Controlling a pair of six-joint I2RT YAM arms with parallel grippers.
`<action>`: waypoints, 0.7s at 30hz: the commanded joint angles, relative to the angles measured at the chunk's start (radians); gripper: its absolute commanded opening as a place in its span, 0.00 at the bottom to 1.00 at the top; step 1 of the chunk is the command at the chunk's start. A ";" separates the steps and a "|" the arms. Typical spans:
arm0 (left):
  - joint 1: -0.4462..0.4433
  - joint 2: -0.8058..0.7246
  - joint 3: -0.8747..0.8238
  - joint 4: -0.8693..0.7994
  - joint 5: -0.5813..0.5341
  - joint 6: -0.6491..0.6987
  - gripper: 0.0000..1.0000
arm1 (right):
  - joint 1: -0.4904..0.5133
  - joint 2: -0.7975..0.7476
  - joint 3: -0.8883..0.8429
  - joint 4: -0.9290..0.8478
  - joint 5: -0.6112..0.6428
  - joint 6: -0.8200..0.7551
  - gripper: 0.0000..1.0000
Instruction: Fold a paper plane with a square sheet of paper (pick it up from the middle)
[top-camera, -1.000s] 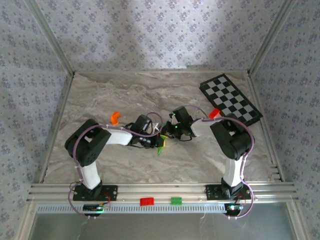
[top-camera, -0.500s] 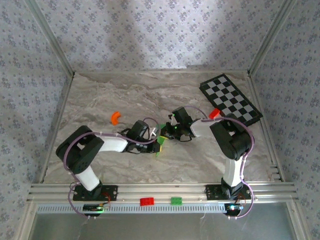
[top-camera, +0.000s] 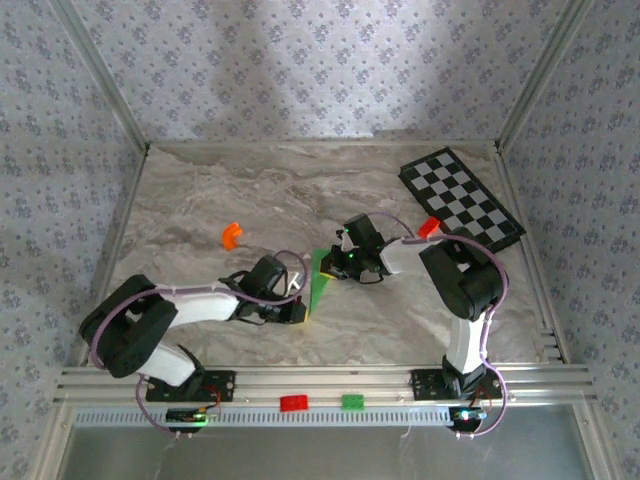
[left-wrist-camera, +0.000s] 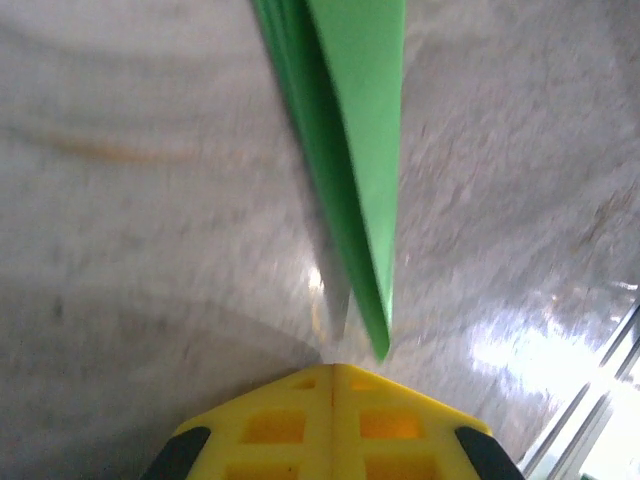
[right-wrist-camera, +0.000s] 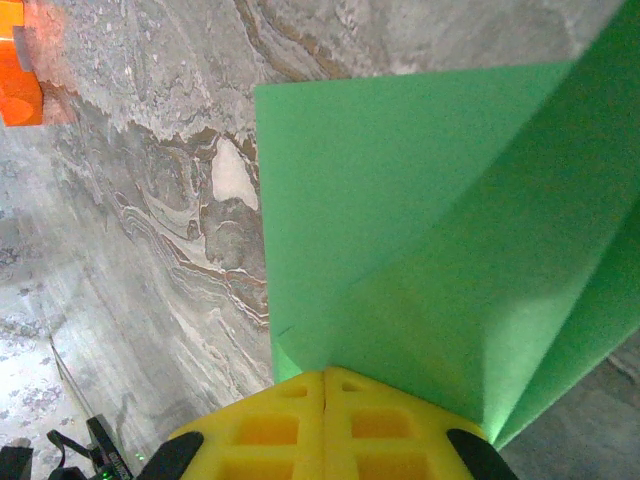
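Right claw (right-wrist-camera: 325, 373) clamped on paper plane (right-wrist-camera: 400, 200); left claw (left-wrist-camera: 333, 368) closed at its tip. Hold crease taut, slide slowly.

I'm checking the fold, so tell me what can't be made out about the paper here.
Top view: paper folds too small to count.
Left wrist view: blurred; top edge cuts the paper; unclear whether the left end effector pinches its tip.
Right wrist view: right edge cuts the paper; the right end effector hides the gripped part.

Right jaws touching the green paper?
Touching. Right wrist view: green paper runs straight into the closed right gripper, pinched between its jaws with no gap.
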 joint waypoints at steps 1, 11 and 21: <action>-0.006 -0.093 -0.023 -0.120 -0.003 0.009 0.00 | 0.004 0.062 -0.025 -0.124 0.099 -0.003 0.07; 0.057 -0.037 0.124 0.071 0.113 -0.060 0.01 | 0.008 0.060 -0.027 -0.116 0.101 0.008 0.08; 0.054 0.207 0.182 0.075 0.151 -0.020 0.01 | 0.008 0.064 -0.023 -0.126 0.101 0.000 0.08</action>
